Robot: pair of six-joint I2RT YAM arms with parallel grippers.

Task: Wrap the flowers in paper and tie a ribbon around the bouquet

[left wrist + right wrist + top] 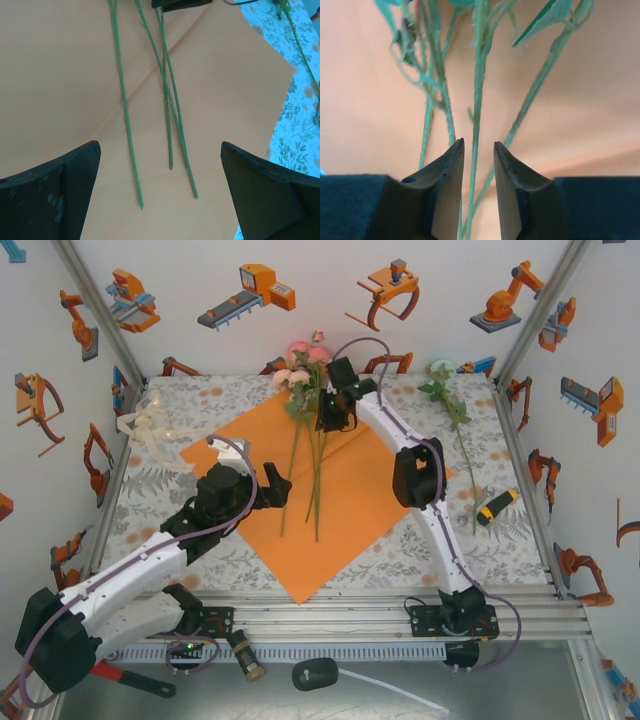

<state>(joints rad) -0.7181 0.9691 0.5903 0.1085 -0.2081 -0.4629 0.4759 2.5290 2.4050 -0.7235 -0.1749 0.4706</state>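
Note:
The orange paper [350, 490] lies flat on the patterned tablecloth. Pink and cream flowers [303, 375] rest at its far corner, their long green stems [318, 470] running toward me across the sheet. A pale mint bloom [440, 370] lies apart on the cloth at the right. The cream ribbon [150, 430] is heaped at the far left. My right gripper [330, 420] sits over the stems just below the heads; its jaws [479, 144] stand slightly apart with one stem [476, 115] loose in the gap. My left gripper [275, 485] hangs wide open [160, 147] above the stem ends [122, 100] and the paper [60, 75].
A yellow and black tool [496, 506] lies on the cloth near the right edge. Patterned walls close in the table on the left, back and right. Below the front rail lie a red-handled tool [130, 680] and a black oval object [315, 674].

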